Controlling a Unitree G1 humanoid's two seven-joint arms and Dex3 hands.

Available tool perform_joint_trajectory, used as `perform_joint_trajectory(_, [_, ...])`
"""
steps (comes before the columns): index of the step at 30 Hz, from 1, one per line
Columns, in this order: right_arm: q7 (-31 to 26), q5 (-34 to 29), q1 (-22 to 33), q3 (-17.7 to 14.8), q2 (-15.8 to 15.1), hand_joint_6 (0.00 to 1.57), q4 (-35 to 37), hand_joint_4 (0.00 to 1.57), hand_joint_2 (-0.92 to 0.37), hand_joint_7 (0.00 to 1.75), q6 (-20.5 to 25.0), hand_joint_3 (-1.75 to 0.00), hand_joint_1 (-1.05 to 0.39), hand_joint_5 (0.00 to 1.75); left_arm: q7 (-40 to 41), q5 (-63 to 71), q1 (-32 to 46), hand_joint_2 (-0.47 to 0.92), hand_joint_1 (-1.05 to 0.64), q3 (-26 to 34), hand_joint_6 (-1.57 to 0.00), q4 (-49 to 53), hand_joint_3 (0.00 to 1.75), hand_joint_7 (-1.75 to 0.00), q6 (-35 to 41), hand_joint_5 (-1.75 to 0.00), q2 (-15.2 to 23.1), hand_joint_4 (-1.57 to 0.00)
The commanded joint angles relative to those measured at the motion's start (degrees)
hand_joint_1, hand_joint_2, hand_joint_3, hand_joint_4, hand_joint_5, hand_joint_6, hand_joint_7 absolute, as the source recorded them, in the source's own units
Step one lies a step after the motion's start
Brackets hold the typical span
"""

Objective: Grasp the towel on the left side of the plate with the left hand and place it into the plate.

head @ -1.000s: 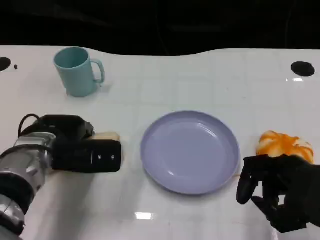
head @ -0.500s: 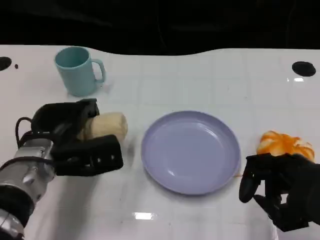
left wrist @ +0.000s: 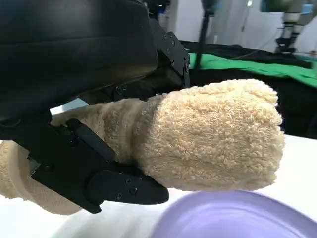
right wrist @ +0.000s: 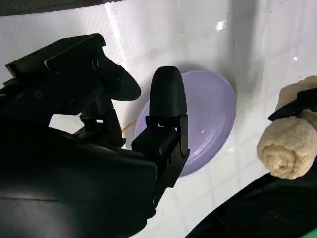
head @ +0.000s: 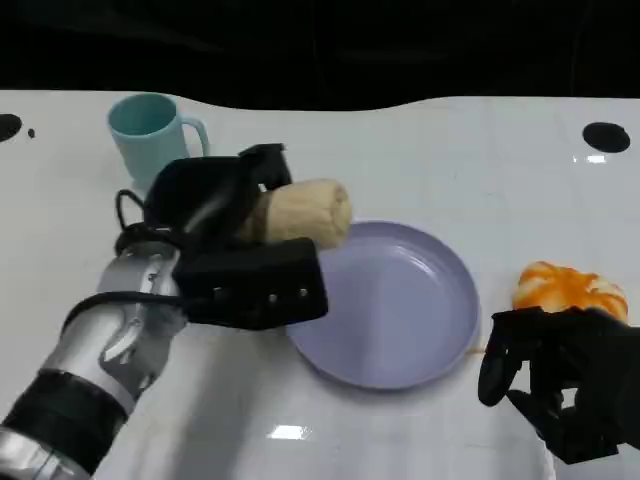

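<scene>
In the head view the left hand point(head: 235, 250) gripped the rolled towel point(head: 300, 212) above the plate's point(head: 400, 330) left rim, while the right hand point(head: 565, 385) rested with fingers loosely curled, holding nothing. The left wrist view showed fingers point(left wrist: 99, 178) wrapped around the towel point(left wrist: 208, 139) over the plate point(left wrist: 237, 218). The right wrist view showed towel point(right wrist: 287, 148) beside plate point(right wrist: 208, 114).

Overhead light falls bright and even on the white counter point(head: 420, 150), leaving small glare patches at 6 o'clock and 2 o'clock in the head view. The background beyond is black. Shadows are soft and faint. In the left wrist view the towel point(left wrist: 213, 139) is sharp while the room behind blurs.
</scene>
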Motion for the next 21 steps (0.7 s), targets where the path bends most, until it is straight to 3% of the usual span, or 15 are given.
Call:
perform_joint_trajectory(1, [0.16, 0.11, 0.21, 0.02, -0.58, 0.69, -0.35, 0.71, -0.58, 1.42, 0.24, -1.06, 0.01, 1.75, -3.23, 0.29, -0.43, 0.58, -0.22, -1.20, -0.60, -2.29, 0.85, -1.74, 0.95, -1.75, -2.05, -0.89])
perform_joint_trajectory(14, [-0.03, 0.01, 0.20, 0.52, -0.39, 0.69, -0.81, 0.71, -0.59, 1.43, 0.43, -1.05, 0.00, 1.74, -5.58, 2.49, -2.30, 0.54, -0.22, -5.59, -0.61, 1.25, 0.89, -1.75, 3.65, -1.75, -10.13, -0.88])
perform_joint_trajectory(15, [-0.01, -0.05, 0.16, 0.60, -0.47, 0.68, -0.79, 0.71, -0.59, 1.42, 0.28, -1.04, 0.00, 1.75, -5.87, 2.13, -2.28, 0.56, -0.22, -5.54, -0.60, 1.62, 0.83, -1.64, 3.88, -1.75, -10.66, -0.86])
perform_joint_trajectory(17, [0.00, -0.18, 0.10, 0.73, -0.63, 0.68, -0.74, 0.71, -0.59, 1.42, 0.10, -1.04, 0.00, 1.75, -7.71, 1.62, -2.20, 0.71, -0.24, -5.65, -0.71, 1.66, 0.54, -0.96, 5.02, -1.74, -11.33, -0.74])
perform_joint_trajectory(18, [-0.03, -0.16, 0.07, 0.76, -0.59, 0.68, -0.79, 0.72, -0.59, 1.42, 0.30, -1.04, 0.00, 1.75, -8.99, 1.55, -2.15, 0.82, -0.27, -5.86, -0.76, 1.46, 0.33, -0.56, 5.53, -1.62, -11.34, -0.63])
perform_joint_trajectory(20, [-0.12, -0.04, 0.06, 0.71, -0.45, 0.69, -0.83, 0.72, -0.59, 1.42, 0.55, -1.04, 0.00, 1.75, -12.25, 2.13, -2.29, 0.90, -0.34, -6.64, -0.69, 0.76, 0.19, -0.21, 7.18, -1.24, -11.05, -0.48])
perform_joint_trajectory(21, [-0.14, -0.03, 0.05, 0.70, -0.43, 0.69, -0.82, 0.72, -0.59, 1.42, 0.58, -1.04, 0.00, 1.75, -13.36, 2.43, -2.33, 0.91, -0.40, -6.90, -0.62, 0.43, 0.19, -0.09, 7.84, -0.95, -10.94, -0.42])
